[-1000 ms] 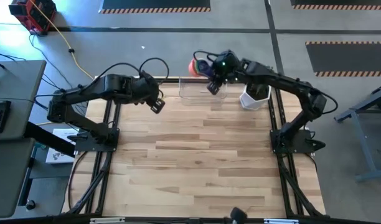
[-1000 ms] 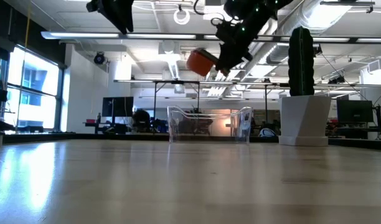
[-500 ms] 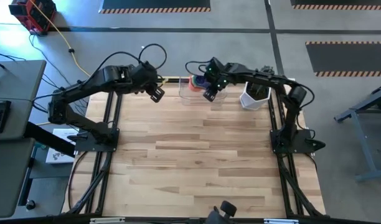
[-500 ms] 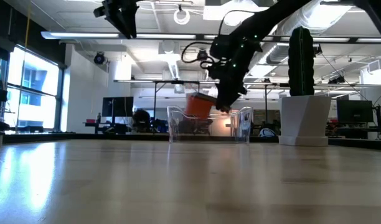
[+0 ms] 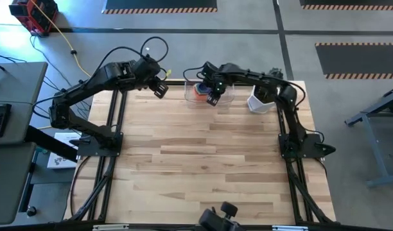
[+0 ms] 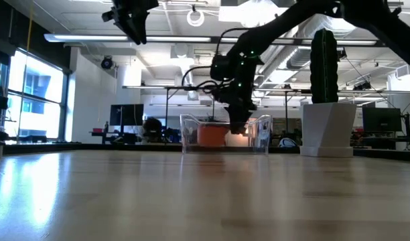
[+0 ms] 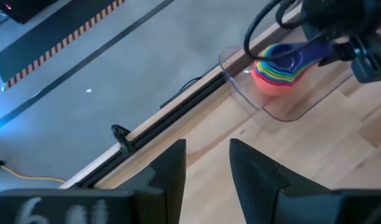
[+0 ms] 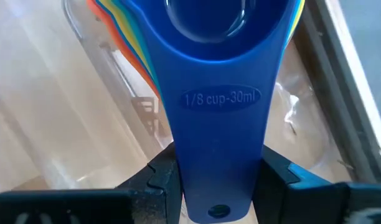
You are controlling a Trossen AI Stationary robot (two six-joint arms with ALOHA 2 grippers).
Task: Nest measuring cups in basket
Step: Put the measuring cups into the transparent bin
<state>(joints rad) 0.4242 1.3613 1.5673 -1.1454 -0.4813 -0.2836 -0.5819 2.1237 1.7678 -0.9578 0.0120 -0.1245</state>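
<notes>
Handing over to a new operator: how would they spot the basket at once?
Look along the table's far edge, between the two arms. The basket is the clear low-walled rectangular bin there, left of the white cactus pot; it alone holds the nested stack of cups.
</notes>
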